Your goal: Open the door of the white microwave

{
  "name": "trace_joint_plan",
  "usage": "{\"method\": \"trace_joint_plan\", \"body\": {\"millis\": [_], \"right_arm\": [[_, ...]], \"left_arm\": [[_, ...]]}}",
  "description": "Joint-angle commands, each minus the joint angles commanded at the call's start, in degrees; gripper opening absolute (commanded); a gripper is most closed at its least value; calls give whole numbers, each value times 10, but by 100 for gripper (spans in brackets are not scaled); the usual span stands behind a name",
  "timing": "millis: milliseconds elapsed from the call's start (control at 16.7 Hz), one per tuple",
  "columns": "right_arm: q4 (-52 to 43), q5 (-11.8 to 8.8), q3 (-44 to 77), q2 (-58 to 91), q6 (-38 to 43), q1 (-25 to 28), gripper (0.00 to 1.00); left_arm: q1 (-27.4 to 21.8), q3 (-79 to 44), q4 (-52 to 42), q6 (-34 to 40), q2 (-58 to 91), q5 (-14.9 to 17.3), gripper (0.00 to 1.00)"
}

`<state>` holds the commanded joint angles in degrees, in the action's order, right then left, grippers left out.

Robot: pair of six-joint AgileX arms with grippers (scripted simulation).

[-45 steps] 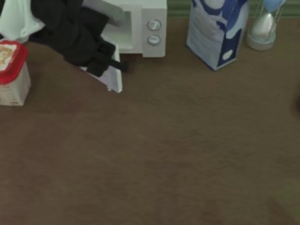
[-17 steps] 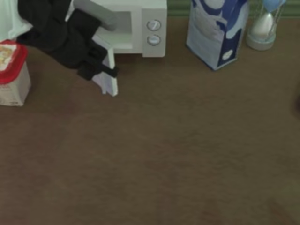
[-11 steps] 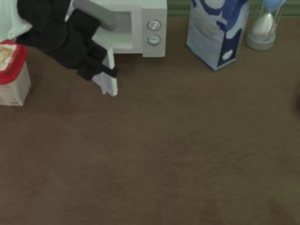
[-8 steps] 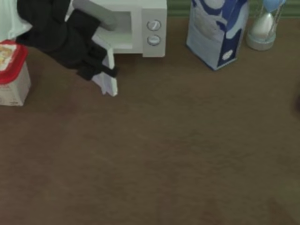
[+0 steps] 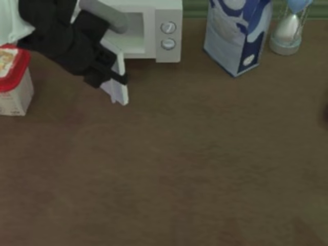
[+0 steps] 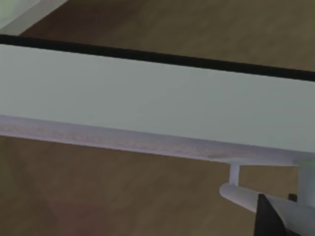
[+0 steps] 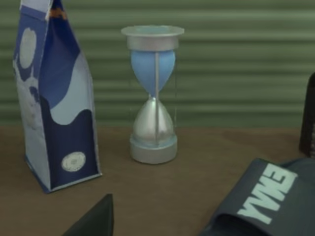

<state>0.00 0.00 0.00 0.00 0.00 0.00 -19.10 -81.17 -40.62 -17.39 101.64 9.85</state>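
The microwave [image 5: 146,28] sits at the back of the table [image 5: 195,164], left of centre, with its door [image 5: 120,82] swung wide out toward the front. The left gripper [image 5: 114,77] is at the door's free edge, its fingers pinching the handle [image 6: 256,199] there; the cavity lies just behind them. The right gripper [image 7: 96,221] is off at the right, near a carton [image 7: 54,103] and an hourglass [image 7: 153,93]; I cannot tell how its fingers stand.
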Motion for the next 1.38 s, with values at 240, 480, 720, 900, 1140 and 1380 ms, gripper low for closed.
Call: {"method": "trace_joint_plan", "body": {"millis": [240,480,720,900,1140,1380], "right_arm": [[0,0,0,0,0,0,100],[0,0,0,0,0,0,100],[0,0,0,0,0,0,100],[0,0,0,0,0,0,100],[0,0,0,0,0,0,100],[0,0,0,0,0,0,100]], "left_arm": [[-1,4,-1,-5,-1,8,0],[18,12,-9,-47,-10,26,0],[25,15,-12,-64,-14,34,0],[25,15,-12,-64,-14,34,0],[25,15,-12,-64,-14,34,0],[25,15,-12,-64,-14,34,0]]}}
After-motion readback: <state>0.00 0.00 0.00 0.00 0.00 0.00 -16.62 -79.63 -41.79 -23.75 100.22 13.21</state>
